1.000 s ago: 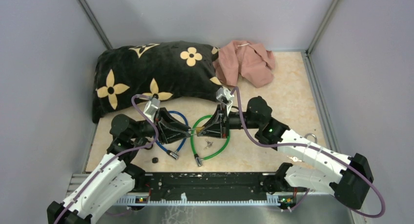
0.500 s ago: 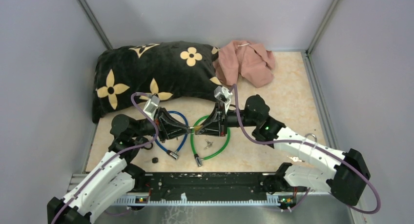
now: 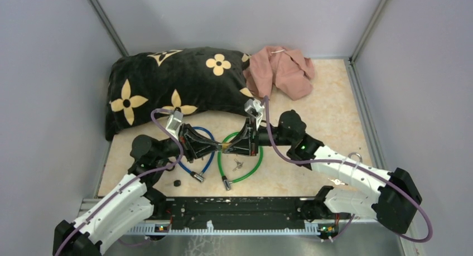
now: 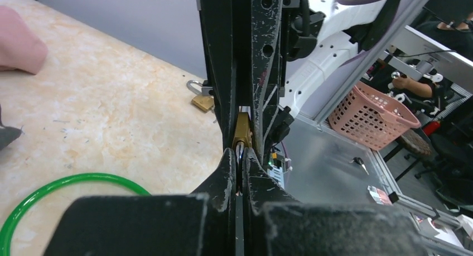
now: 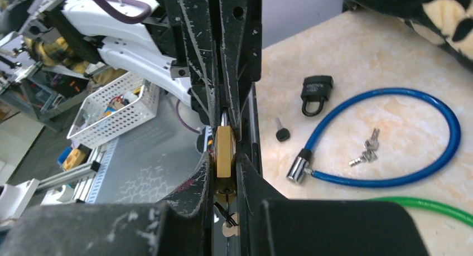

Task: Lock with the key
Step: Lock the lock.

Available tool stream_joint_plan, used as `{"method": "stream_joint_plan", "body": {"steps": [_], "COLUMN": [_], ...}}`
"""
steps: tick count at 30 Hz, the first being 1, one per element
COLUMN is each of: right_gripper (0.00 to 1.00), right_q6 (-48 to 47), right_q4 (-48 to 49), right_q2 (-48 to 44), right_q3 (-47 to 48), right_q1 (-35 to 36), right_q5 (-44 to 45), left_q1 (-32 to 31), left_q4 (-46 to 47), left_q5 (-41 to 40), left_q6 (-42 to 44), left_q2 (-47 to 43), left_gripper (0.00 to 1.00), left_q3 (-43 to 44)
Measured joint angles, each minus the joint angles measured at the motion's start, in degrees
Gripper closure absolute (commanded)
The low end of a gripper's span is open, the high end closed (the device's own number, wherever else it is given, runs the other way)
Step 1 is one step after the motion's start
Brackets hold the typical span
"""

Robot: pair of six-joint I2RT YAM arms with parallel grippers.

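A small brass padlock (image 5: 225,153) is clamped between my right gripper's (image 3: 227,146) fingers, with its keyhole end facing the right wrist camera. A thin dark piece hangs below the keyhole; I cannot tell whether it is a key. The silver shackle (image 4: 239,154) points at my left gripper (image 3: 216,148), which is shut on it. The two grippers meet tip to tip well above the table. A bunch of small keys (image 3: 239,164) lies inside the green cable loop (image 3: 254,169). More keys (image 5: 365,150) lie inside the blue cable lock (image 5: 390,180).
A black padlock (image 5: 315,91) and a small black key (image 5: 281,134) lie near the blue cable (image 3: 207,134). Another brass padlock (image 4: 201,101) lies at the right. A black flowered pillow (image 3: 173,83) and pink cloth (image 3: 284,69) fill the back.
The left gripper has closed on the padlock's shackle. The left arm has stretched a little further forward.
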Motion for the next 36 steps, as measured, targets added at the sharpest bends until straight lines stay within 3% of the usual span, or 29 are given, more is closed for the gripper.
{"method": "stream_joint_plan", "body": {"steps": [1, 3, 4, 6, 12, 15, 19, 24, 27, 29, 36], "right_gripper": [0.65, 0.22, 0.11, 0.08, 0.24, 0.25, 0.22, 0.48, 0.43, 0.46, 1.00], "right_q6": [-0.3, -1.4, -2.0, -3.8, -11.1, -13.4, -14.3, -15.0, -15.1, -15.1, -15.3], "right_q4": [-1.2, -4.7, -5.8, -9.6, -24.4, -28.5, -29.2, -27.9, -27.0, -26.1, -24.2], "right_q2": [-0.1, -1.0, -1.5, -3.4, -15.1, -16.2, -10.7, -3.2, -0.8, -0.4, 0.3], "right_q3": [0.0, 0.0, 0.1, 0.3, 0.4, 0.7, 1.6, 1.9, 2.8, 2.9, 3.8], "right_q1": [0.0, 0.0, 0.1, -0.1, -2.5, -2.6, -2.5, -2.5, -2.5, -2.5, -2.5], "right_q5": [0.7, 2.6, 3.3, 4.0, 6.1, 6.0, 5.1, 3.3, 1.9, 1.3, -0.3], "left_q1": [0.1, 0.4, 0.4, 1.0, 4.5, 4.8, 4.8, 4.8, 4.8, 4.8, 4.8], "left_q4": [-0.2, -1.7, -3.0, -6.6, -12.9, -13.2, -13.1, -13.1, -13.1, -13.1, -13.0], "left_q5": [-0.5, -1.1, -1.2, -0.9, -0.7, 0.2, 1.8, 3.4, 4.1, 4.4, 4.7], "left_q6": [0.1, 1.2, 2.1, 4.0, 7.2, 7.7, 7.7, 7.6, 7.6, 7.6, 7.5], "left_q2": [0.0, 0.0, -0.1, -0.3, -3.2, -3.4, -3.1, -3.0, -3.0, -3.0, -2.9], "left_gripper": [1.00, 1.00, 1.00, 1.00, 1.00, 1.00, 1.00, 1.00, 1.00, 1.00, 1.00], "left_q3": [-0.3, -0.5, -0.4, -0.4, -0.4, -0.4, -0.5, -0.5, -0.5, -0.5, -0.5]}}
